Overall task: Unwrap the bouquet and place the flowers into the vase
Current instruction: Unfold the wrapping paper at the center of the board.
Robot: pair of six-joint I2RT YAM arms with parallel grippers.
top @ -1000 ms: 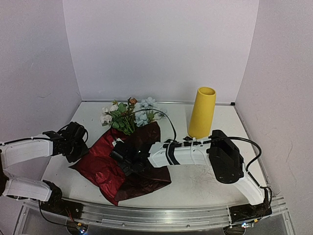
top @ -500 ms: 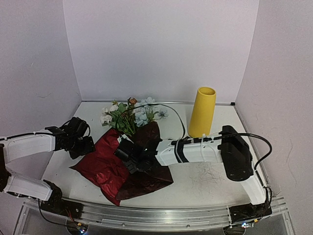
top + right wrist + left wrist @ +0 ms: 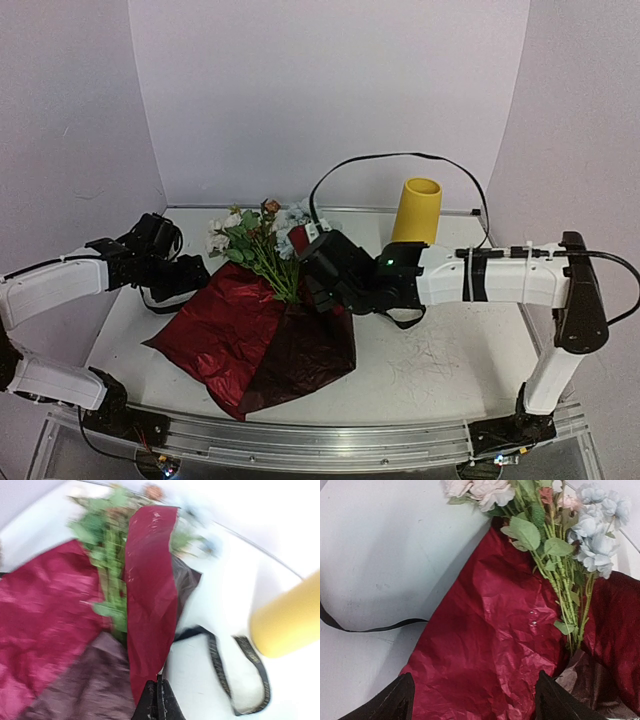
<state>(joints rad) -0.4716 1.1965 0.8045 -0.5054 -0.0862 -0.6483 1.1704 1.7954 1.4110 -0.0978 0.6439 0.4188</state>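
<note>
My right claw (image 3: 156, 700) is pinched together on the lower end of a flap of the red wrapping paper (image 3: 150, 580). The flap stands up straight ahead of the fingertips, and the wrist view is blurred. The flowers (image 3: 107, 545) lie ahead and to the left of that claw, their green stems running down into the fold where the raised flap meets the flat sheet. The yellow vase (image 3: 290, 620) stands on the table (image 3: 440, 360) off to the claw's right, apart from the paper.

My left claw (image 3: 472, 707) hangs with its fingers (image 3: 395, 702) spread apart and gripping nothing. Crinkled red paper fills the space between and ahead of them, though I cannot tell whether they touch it. From this claw, white, blue and peach blooms sit ahead and to the right, with their stems lying on the opened sheet. A black ribbon (image 3: 370, 628) trails loose on the table to the claw's left, one end running under the paper's edge.
</note>
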